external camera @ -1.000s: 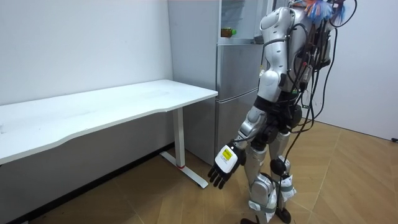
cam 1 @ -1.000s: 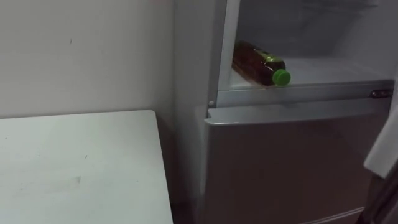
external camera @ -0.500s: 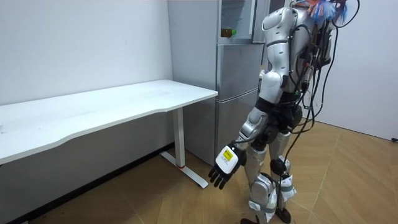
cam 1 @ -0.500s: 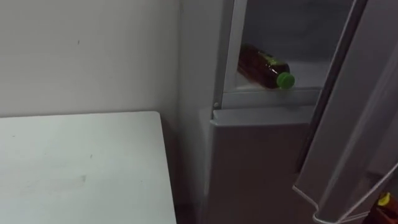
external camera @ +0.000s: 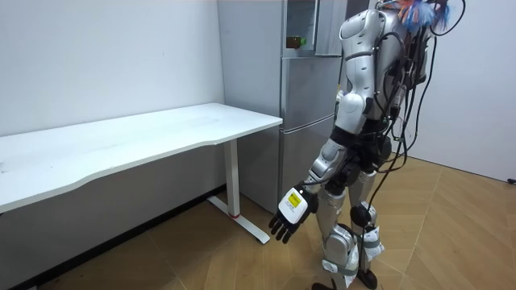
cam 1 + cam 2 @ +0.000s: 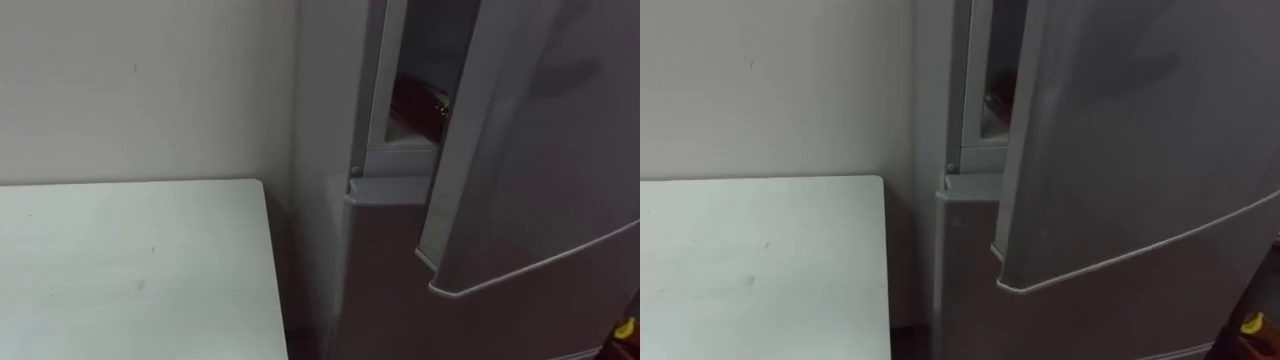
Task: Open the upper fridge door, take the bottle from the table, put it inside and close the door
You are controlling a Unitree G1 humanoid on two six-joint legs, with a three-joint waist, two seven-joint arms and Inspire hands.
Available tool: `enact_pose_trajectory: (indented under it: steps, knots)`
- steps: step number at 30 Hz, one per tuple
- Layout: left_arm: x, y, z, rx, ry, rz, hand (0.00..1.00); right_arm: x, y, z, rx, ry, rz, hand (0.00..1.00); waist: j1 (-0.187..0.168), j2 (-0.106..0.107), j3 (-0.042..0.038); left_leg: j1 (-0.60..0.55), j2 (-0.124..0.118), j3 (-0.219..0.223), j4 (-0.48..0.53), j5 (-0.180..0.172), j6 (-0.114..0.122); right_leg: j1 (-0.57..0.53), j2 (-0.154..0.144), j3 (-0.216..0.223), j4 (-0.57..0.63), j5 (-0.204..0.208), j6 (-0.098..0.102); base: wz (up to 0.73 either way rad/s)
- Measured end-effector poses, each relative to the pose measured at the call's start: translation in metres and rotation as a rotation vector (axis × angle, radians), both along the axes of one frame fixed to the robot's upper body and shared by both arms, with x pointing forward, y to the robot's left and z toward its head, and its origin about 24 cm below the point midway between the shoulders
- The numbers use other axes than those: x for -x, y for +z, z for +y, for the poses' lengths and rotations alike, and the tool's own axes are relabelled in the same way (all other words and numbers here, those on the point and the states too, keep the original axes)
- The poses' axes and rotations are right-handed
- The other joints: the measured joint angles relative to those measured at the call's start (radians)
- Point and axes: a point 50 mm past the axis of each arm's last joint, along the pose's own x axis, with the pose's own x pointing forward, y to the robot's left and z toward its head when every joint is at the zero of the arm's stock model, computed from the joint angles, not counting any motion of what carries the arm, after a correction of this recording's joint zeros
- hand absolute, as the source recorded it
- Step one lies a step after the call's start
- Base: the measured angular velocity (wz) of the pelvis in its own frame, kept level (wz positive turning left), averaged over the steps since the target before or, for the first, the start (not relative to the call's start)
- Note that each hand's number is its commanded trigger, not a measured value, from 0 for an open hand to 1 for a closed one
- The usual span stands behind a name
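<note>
Bottle (image 6: 420, 103) mostly hidden bhd fridge door (image 6: 540, 150)

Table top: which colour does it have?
White; the table top shows best in the room view.

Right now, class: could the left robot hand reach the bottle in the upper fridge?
Probably not. The left robot hand hangs low at its side, and the upper fridge door covers most of the bottle, leaving a narrow gap.

The upper fridge door (image 6: 1140, 130) stands ajar with 1 narrow gap at its left edge, near the white table (image 6: 750, 270).
</note>
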Motion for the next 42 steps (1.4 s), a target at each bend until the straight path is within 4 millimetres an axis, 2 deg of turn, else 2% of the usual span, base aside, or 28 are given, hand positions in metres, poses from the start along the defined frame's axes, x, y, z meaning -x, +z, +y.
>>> enact_pose_trajectory:
  steps: [10, 15, 17, 22, 23, 28, 32, 39, 42]
  knots:
    - [0.001, 0.001, 0.005, -0.011, -0.009, 0.005, 0.0, -0.01, 0.009, 0.02, 0.104, 0.078, -0.002, 0.0, 0.033, -0.027, 0.0005, -0.018, -0.001, -0.023, 0.008, 0.0, 0.0, 0.011, -0.002, -0.025, -0.009, 0.001, 0.0, 0.07]
    - [-0.002, 0.003, 0.008, -0.022, -0.04, 0.009, 0.0, -0.014, 0.01, 0.03, 0.183, 0.1, 0.024, 0.0, 0.048, -0.014, -0.0001, -0.021, -0.001, -0.032, 0.014, -0.001, 0.001, 0.013, -0.003, -0.036, -0.009, 0.001, 0.0, 0.05]
    - [0.0, 0.003, 0.008, -0.024, -0.058, 0.026, 0.0, -0.015, 0.01, 0.036, 0.194, 0.13, 0.032, 0.0, 0.055, 0.001, -0.0053, -0.02, 0.0, -0.035, 0.013, -0.001, 0.001, 0.013, -0.004, -0.041, -0.009, 0.001, 0.0, 0.04]
    - [-0.006, 0.003, 0.009, -0.018, -0.076, 0.026, 0.0, -0.021, 0.006, 0.044, 0.225, 0.195, 0.082, 0.0, 0.059, 0.02, -0.0033, -0.024, 0.001, -0.046, 0.024, 0.0, 0.0, 0.018, -0.004, -0.052, -0.009, 0.002, -0.002, 0.07]
    - [-0.006, 0.003, 0.009, -0.017, -0.079, 0.026, 0.0, -0.022, 0.005, 0.046, 0.227, 0.204, 0.09, 0.0, 0.061, 0.018, -0.0055, -0.025, 0.002, -0.048, 0.026, 0.0, 0.0, 0.02, -0.004, -0.054, -0.009, 0.002, -0.002, 0.0]
    - [-0.01, 0.002, 0.009, -0.001, -0.106, 0.027, 0.0, -0.026, 0.0, 0.044, 0.223, 0.204, 0.122, 0.0, 0.07, 0.013, -0.0011, -0.028, 0.001, -0.056, 0.038, -0.001, 0.0, 0.028, -0.005, -0.06, -0.014, 0.002, -0.002, 0.05]
    - [-0.011, 0.002, 0.008, 0.02, -0.116, 0.032, 0.0, -0.028, -0.002, 0.044, 0.258, 0.19, 0.154, 0.0, 0.078, 0.0, -0.0019, -0.034, 0.0, -0.061, 0.04, -0.001, 0.0, 0.03, -0.005, -0.069, -0.025, 0.003, -0.004, 0.06]
    - [-0.014, 0.001, 0.008, 0.027, -0.121, 0.026, 0.0, -0.035, -0.003, 0.051, 0.328, 0.187, 0.175, 0.0, 0.086, 0.001, 0.0, -0.036, -0.001, -0.064, 0.035, 0.0, 0.0, 0.032, -0.003, -0.073, -0.026, 0.004, -0.003, 0.02]
    - [-0.017, 0.001, 0.006, 0.033, -0.139, 0.025, 0.0, -0.044, -0.004, 0.059, 0.345, 0.225, 0.195, 0.0, 0.085, 0.002, 0.0014, -0.035, 0.001, -0.063, 0.035, 0.0, 0.0, 0.032, -0.003, -0.072, -0.024, 0.005, -0.004, -0.02]
